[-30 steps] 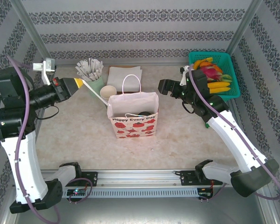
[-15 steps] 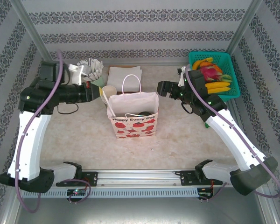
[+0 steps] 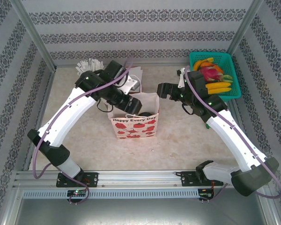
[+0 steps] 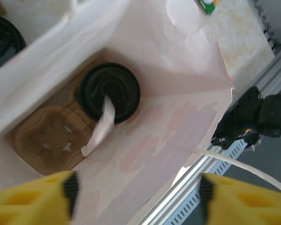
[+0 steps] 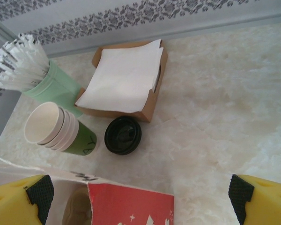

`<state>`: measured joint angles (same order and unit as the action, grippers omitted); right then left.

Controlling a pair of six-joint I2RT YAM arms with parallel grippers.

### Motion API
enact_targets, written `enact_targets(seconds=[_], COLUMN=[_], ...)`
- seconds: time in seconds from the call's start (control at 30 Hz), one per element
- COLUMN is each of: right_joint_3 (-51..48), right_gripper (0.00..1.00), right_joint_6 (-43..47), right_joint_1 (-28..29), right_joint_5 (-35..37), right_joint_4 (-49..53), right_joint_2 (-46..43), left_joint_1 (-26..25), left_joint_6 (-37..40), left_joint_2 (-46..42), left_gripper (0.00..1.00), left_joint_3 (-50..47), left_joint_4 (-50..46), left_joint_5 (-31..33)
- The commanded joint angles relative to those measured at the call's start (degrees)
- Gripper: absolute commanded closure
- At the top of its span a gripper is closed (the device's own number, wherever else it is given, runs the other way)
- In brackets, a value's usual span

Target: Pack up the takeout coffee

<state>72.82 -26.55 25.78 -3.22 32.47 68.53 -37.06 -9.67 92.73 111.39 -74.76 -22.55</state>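
Marble tabletop (image 3: 84, 133), takeout coffee (image 4: 96, 88) inside paper bag (image 3: 133, 127)

takeout coffee (image 4: 118, 83): sides hidden from above | paper bag (image 4: 178, 61): edges cropped

Bag (image 3: 133, 124) at middle of surface (image 3: 178, 140). Carrier (image 4: 44, 138) on bag bottom; lidded cup (image 4: 108, 93) in one carrier slot. Behind bag: cup stack (image 5: 56, 129), loose lid (image 5: 123, 135) just right of it. Napkin box (image 5: 126, 79) behind lid; cup of sticks (image 5: 44, 86) left of box. Basket (image 3: 225, 55) at far right corner, fruit (image 3: 213, 75) in it.
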Motion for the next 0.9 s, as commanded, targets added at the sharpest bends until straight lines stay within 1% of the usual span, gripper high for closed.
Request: enact_targets(seconds=[0.0, 0.07, 0.1, 0.17, 0.23, 0.3, 0.4, 0.43, 0.53, 0.6, 0.67, 0.73, 0.8, 0.83, 0.87], right_joint_3=[-1.47, -2.36, -2.57, -2.69, -2.35, -2.09, -1.74, -1.64, -1.51, -0.57, 0.74, 1.34, 1.95, 2.31, 2.54], right_gripper=[0.02, 0.02, 0.02, 0.02, 0.02, 0.02, 0.02, 0.02, 0.02, 0.02, 0.02, 0.02, 0.02, 0.02, 0.02], right_joint_6=[1.23, 1.25, 1.07, 0.9, 1.48, 1.88, 1.94, 1.85, 1.46, 1.91, 3.13, 3.3, 2.81, 2.25, 1.68], right_joint_1=[0.5, 0.58, 0.63, 0.92, 1.69, 2.71, 3.85, 4.17, 5.31, 6.54, 8.14, 8.59, 8.46, 8.05, 7.4], right_joint_5=[-5.47, -8.94, -10.5, -13.73, -15.28, -15.41, -16.09, -17.09, -23.03, -25.69, -24.8, -22.72, -20.59, -19.37, -18.96], right_joint_4=[1.76, 1.83, 1.85, 2.02, 2.66, 2.91, 2.33, 1.79, -0.79, -0.81, 0.19, 0.75, 1.18, 1.28, 1.22], right_joint_2=[0.17, 0.75, 1.06, 2.08, 2.99, 3.51, 4.47, 4.8, 5.92, 6.94, 7.57, 7.82, 7.63, 7.29, 6.8], left_joint_1=[0.42, 4.59, 7.32, 12.47, 14.99, 15.59, 15.68, 15.68, 15.68, 15.7, 15.68, 15.63, 15.65, 15.66, 15.71], left_joint_6=[1.57, -1.4, -2.92, -6.56, -8.5, -9.37, -10.58, -10.93, -11.82, -12.26, -12.54, -12.28, -12.04, -12.08, -11.96], left_joint_2=[-8.12, -12.74, -14.14, -16.65, -18.45, -19.79, -20.47, -20.04, -18.16, -16.38, -14.66, -13.43, -12.91, -13.09, -13.56], left_gripper=[0.01, 0.0, 0.0, 0.0, 0.0, 0.0, 0.04, 0.06, 0.13, 0.19, 0.3, 0.43, 0.61, 0.72, 0.79], left_joint_3=[-1.79, -6.16, -7.8, -11.27, -14.63, -17.61, -21.14, -22.02, -23.62, -23.82, -23.86, -24.16, -23.93, -23.89, -23.81], left_joint_4=[3.01, 4.85, 4.55, 2.75, 1.61, 1.73, 3.96, 5.22, 9.11, 10.35, 11.2, 12.24, 12.27, 12.12, 11.89], left_joint_5=[6.25, 7.17, 7.31, 10.08, 12.12, 11.77, 9.91, 8.84, 4.82, 3.95, 3.5, 0.66, -0.7, -0.4, 0.39])
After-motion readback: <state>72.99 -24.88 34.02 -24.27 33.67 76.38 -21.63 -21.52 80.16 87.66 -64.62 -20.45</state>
